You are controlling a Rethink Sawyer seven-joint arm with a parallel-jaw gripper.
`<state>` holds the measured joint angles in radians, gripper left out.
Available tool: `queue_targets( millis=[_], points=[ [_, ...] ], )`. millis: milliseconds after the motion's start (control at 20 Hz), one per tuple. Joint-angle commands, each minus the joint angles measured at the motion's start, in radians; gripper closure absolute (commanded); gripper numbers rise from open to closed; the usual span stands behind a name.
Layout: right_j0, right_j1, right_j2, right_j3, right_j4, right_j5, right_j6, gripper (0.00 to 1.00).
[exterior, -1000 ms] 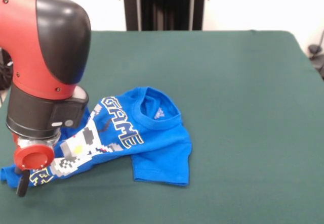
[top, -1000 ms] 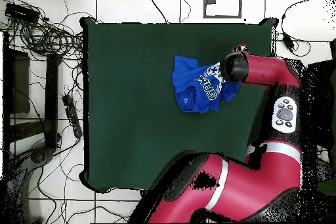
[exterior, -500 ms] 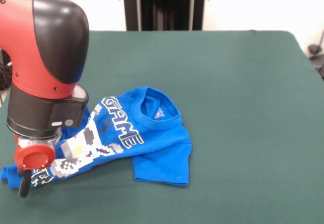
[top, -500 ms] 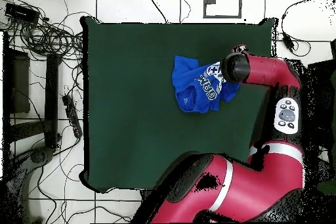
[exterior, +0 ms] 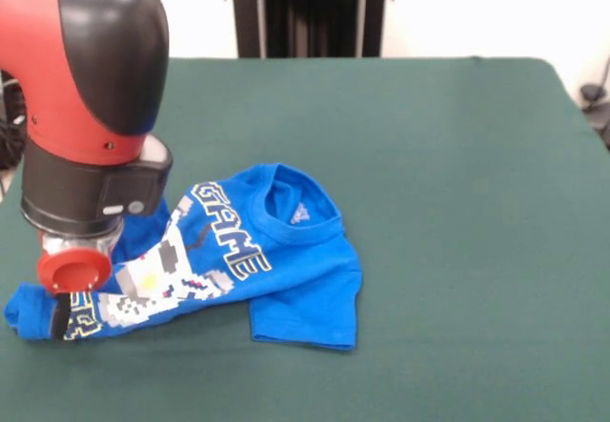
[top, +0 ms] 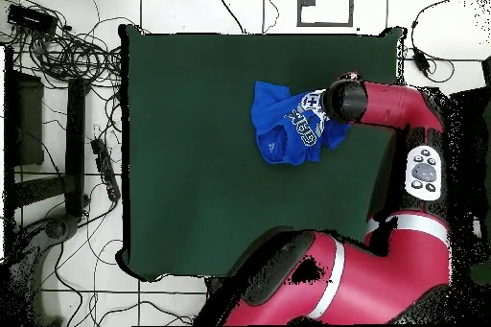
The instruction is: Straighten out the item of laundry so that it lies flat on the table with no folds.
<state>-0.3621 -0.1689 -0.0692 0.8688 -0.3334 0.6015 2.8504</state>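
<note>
The item of laundry (exterior: 286, 260), a bright blue T-shirt with white "GAME" lettering, lies crumpled on the table (exterior: 457, 203), left of its middle. The collar faces up, one sleeve lies spread out at the front, and the printed part is twisted toward the left. My gripper (exterior: 60, 317) hangs under the red and black wrist at the shirt's left end. It is open at the bunched fabric there, which is raised slightly off the cloth. From overhead, the item of laundry (top: 283, 127) lies by the right side of the table (top: 192, 170), and the wrist covers the gripper.
The shirt's bunched end is close to the table's left edge in the front view. A black pedestal column (exterior: 310, 8) stands behind the far edge. Overhead, cables (top: 67, 55) lie on the floor beside the table, and the red arm (top: 384, 107) reaches in from the right.
The wrist has risen a little and shifted slightly right. The shirt's left end, flat a second ago, has lifted and bunched up with the finger.
</note>
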Motion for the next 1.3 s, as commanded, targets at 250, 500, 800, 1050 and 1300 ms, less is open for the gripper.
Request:
queue_targets(
  millis=[250, 500, 800, 1050, 1300],
  points=[
    [-0.023, -0.022, 0.108, 0.157, -0.057, 0.267, -0.436, 0.0],
    [-0.023, 0.02, 0.118, 0.126, -0.063, 0.253, -0.435, 0.0],
    [-0.013, 0.021, 0.108, 0.138, -0.049, 0.232, -0.416, 0.0],
    [-0.018, 0.025, 0.118, 0.134, -0.056, 0.205, -0.437, 0.0],
    [-0.029, 0.039, 0.136, 0.131, -0.061, 0.158, -0.446, 0.0]
  ],
)
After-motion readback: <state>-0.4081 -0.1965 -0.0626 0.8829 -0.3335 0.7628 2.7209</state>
